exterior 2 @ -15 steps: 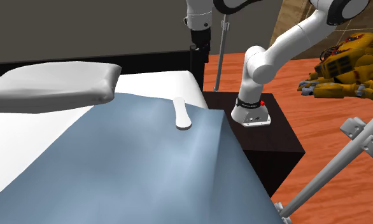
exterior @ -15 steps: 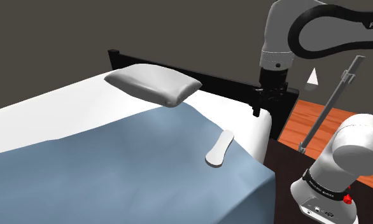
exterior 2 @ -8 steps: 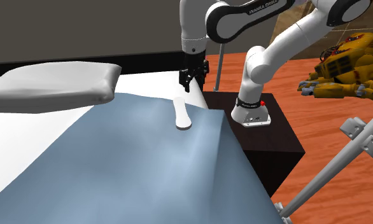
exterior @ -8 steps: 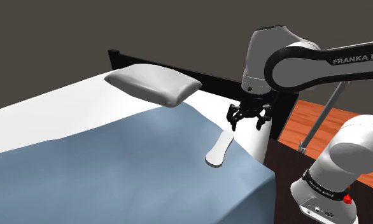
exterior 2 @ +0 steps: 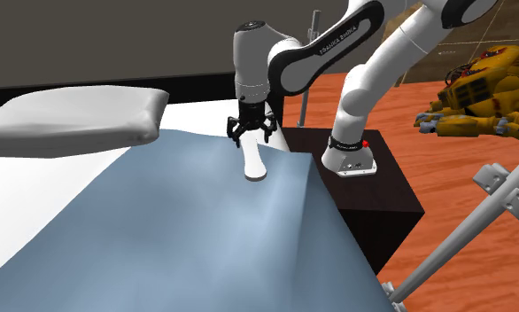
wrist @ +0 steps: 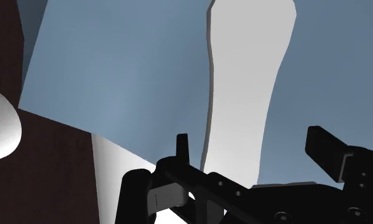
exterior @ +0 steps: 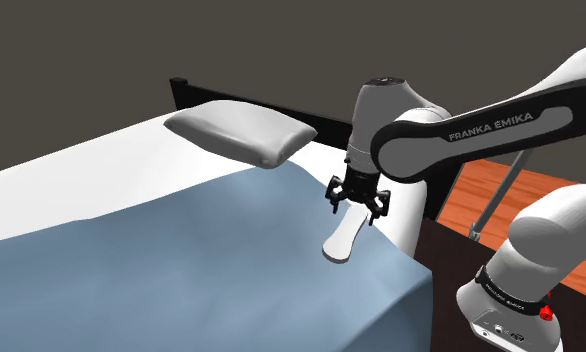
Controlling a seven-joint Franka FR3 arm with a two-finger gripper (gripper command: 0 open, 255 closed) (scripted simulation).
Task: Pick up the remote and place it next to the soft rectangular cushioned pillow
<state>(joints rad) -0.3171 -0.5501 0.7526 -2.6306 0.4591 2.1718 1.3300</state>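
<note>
blue bedspread [exterior: 201,260] bears a white remote [exterior: 339,240]; pincer [exterior: 358,207] gapes over it.

The remote [exterior: 340,241] is a long, slim, pale grey slab lying flat on the blue blanket [exterior: 181,260], close to its corner. The pillow [exterior: 243,134], plump, rectangular and pale grey, lies just past the blanket's top edge.

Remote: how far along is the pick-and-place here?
Done: the open gripper is lined up over one end of the remote, fingers either side. In hand: nothing; the remote lies flat on the blue blanket. Left: closing, lifting, and carrying it to the pillow.
</note>
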